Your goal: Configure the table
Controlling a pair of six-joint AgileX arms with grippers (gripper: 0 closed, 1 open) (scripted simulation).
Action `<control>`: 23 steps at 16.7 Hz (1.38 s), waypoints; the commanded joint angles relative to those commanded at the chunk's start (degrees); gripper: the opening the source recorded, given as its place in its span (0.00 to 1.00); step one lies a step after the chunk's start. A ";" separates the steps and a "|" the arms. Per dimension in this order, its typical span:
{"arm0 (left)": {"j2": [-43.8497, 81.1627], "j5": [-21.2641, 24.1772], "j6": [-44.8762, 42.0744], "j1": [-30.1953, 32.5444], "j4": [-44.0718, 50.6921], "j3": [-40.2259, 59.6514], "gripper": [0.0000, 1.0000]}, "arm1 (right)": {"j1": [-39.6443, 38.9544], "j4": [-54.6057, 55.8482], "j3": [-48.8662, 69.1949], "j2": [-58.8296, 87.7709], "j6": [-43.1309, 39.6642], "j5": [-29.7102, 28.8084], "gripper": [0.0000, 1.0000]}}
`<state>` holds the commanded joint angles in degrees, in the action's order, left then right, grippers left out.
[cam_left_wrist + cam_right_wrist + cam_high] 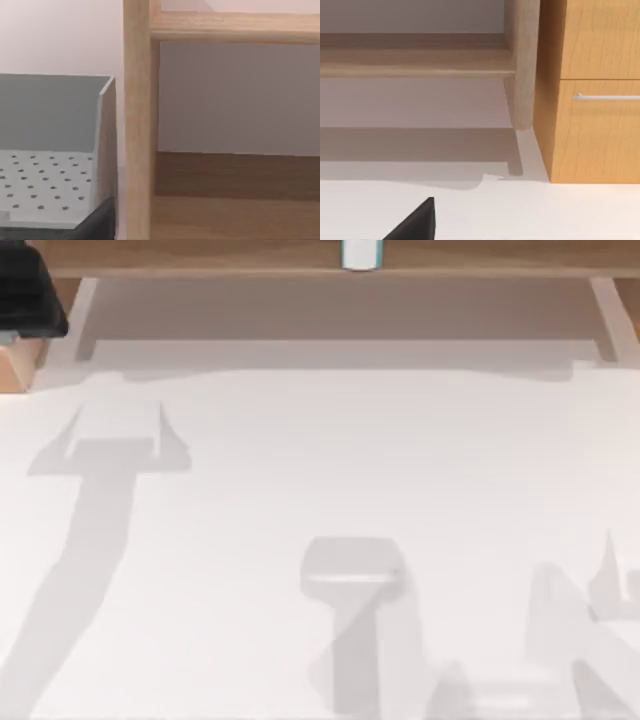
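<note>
The table [330, 460] is a broad, plain white top, and the top view shows only arm shadows lying across it. It appears again as a pale surface, the table [530, 210], in the right wrist view. A black wedge of my right gripper [415, 224] pokes in at that view's edge, low over the white top and short of the wooden ledge. The left wrist camera looks at a wooden post [137, 125] from close by.
A light-brown wooden ledge [320, 260] with posts runs along the table's far side, with a white and teal object [361, 254] on it. A black object [30, 295] sits at the far left. A grey perforated bin [50, 175] stands beside the post. A wooden drawer cabinet [595, 100] is nearby.
</note>
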<state>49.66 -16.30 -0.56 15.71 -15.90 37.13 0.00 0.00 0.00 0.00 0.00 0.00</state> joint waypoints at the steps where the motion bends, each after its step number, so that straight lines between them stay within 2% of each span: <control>1: 6.35 -1.72 0.00 2.05 -1.99 4.49 1.00 | 0.00 0.00 0.00 0.00 0.00 0.00 1.00; 8: 49.73 -13.22 0.00 15.69 -14.98 34.15 1.00 | 0.00 0.00 0.00 0.00 0.00 0.00 1.00; 13: 71.77 -19.29 -0.07 22.38 -21.17 48.79 1.00 | 0.00 0.00 0.00 0.00 0.00 0.00 1.00; 17: 78.99 -21.54 -0.13 24.62 -23.21 53.80 1.00 | 0.00 0.00 0.00 0.00 0.00 0.00 1.00; 23: 79.29 -21.46 -0.11 24.43 -23.13 53.95 1.00 | 0.00 0.00 0.00 0.00 0.00 0.00 1.00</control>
<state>128.96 -37.77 -0.66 40.15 -39.04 91.08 0.00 0.00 0.00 0.00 0.00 0.00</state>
